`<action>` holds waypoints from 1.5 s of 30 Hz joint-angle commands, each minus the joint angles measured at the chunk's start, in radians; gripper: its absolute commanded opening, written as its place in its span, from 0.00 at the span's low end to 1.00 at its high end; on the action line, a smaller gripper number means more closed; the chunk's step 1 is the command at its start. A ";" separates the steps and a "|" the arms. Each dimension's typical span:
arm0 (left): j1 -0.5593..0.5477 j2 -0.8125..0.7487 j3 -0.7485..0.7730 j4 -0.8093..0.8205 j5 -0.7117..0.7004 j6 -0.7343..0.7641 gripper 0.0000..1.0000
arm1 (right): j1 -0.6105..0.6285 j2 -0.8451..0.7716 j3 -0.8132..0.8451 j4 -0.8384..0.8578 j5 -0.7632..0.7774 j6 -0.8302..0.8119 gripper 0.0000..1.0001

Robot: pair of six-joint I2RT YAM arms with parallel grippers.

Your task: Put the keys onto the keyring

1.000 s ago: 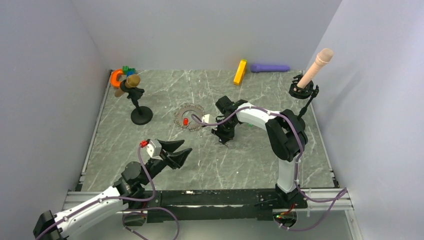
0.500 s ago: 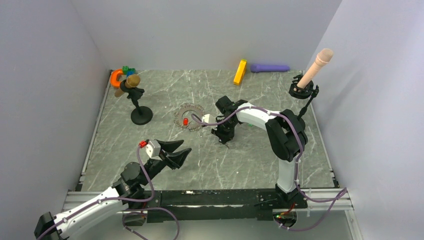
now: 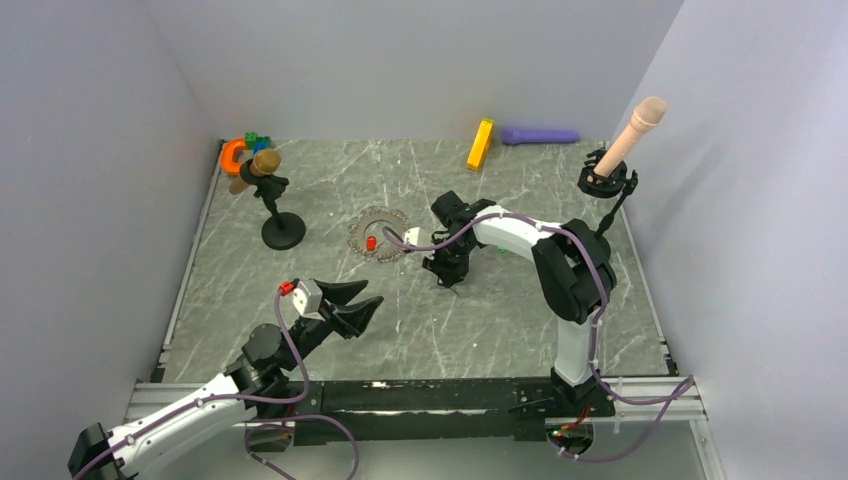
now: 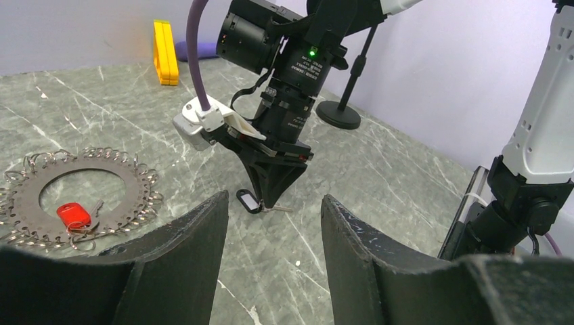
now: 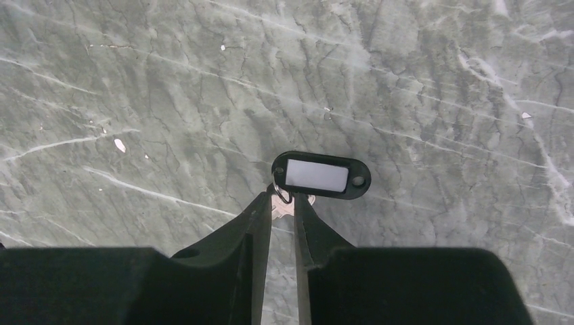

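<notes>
The keyring point(image 3: 379, 233) is a grey toothed loop at mid-table, also in the left wrist view point(image 4: 84, 166). A red key point(image 3: 371, 242) point(image 4: 73, 214) lies on its near rim. A black-rimmed key with a white label point(image 5: 321, 175) point(image 4: 248, 200) lies flat on the table right of the loop. My right gripper point(image 5: 283, 196) point(image 3: 447, 278) points straight down at it. Its jaws stand a narrow gap apart, astride the metal blade beside the tag's small ring. My left gripper point(image 3: 360, 312) point(image 4: 274, 196) hovers nearer the front, open and empty, facing the black-rimmed key.
A yellow block point(image 3: 480, 144) and a purple bar point(image 3: 540, 135) lie at the back wall. An orange horseshoe piece point(image 3: 232, 155) with small green and blue pieces sits back left, beside a black stand point(image 3: 275, 205). Another stand with a pink rod point(image 3: 620, 155) is back right.
</notes>
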 commanded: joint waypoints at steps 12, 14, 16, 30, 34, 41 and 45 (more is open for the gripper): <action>0.003 -0.004 -0.049 0.010 -0.006 -0.005 0.57 | -0.001 -0.091 0.013 -0.009 -0.013 -0.005 0.29; 0.004 -0.005 -0.046 0.003 -0.006 -0.004 0.57 | -0.004 -0.100 0.010 -0.012 -0.015 -0.008 0.31; 0.003 -0.008 -0.040 -0.008 -0.007 -0.003 0.57 | -0.011 -0.116 0.005 -0.014 -0.020 -0.011 0.32; 0.062 0.191 0.299 -0.497 -0.092 -0.103 0.75 | -0.250 -0.359 0.005 -0.113 -0.482 -0.070 0.46; 0.234 0.436 0.537 -0.744 0.063 -0.094 0.90 | -0.351 -0.473 -0.103 -0.044 -0.772 -0.039 0.56; 0.404 0.908 0.967 -0.986 0.202 0.113 0.90 | -0.377 -0.539 -0.201 0.126 -0.806 0.112 0.60; 0.438 1.117 1.182 -1.009 0.286 0.130 0.84 | -0.379 -0.554 -0.208 0.167 -0.745 0.158 0.60</action>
